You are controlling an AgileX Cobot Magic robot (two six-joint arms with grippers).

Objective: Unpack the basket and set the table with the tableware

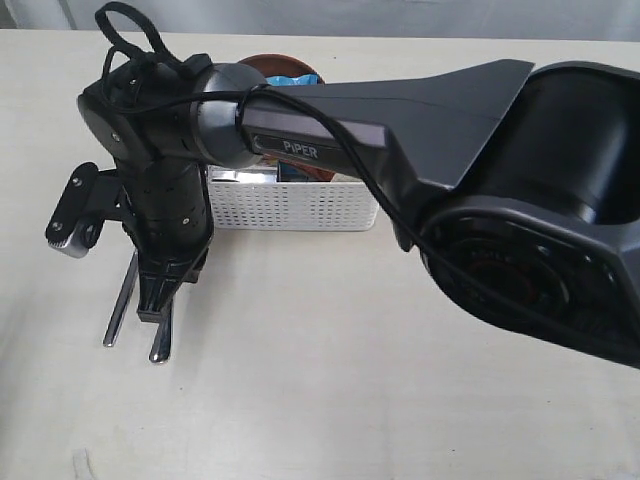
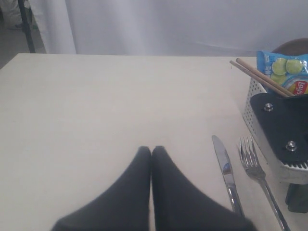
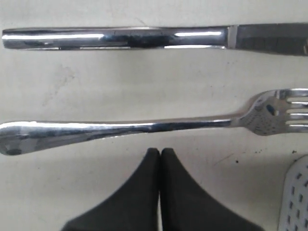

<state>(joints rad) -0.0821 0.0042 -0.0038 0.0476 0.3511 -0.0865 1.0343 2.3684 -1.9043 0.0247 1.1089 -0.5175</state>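
Steel fork (image 3: 144,127) and knife (image 3: 120,39) lie flat on the table (image 1: 330,400), just left of the basket (image 1: 300,210), parallel and not touching. Watch the right gripper (image 3: 160,153): fingers pressed together, empty, just beside the fork handle. If you swing it sideways low, it likely skews the fork into the knife. Long axes run near-to-far, tines pointing to the far edge. Left gripper (image 2: 151,151) is closed too, holding nothing.

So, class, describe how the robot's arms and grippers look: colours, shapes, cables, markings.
The right arm is a black and dark grey shell with white PiPER lettering on a grey joint; a thin black cable loops over its wrist. The left gripper and right gripper have matte black, tapered fingers.
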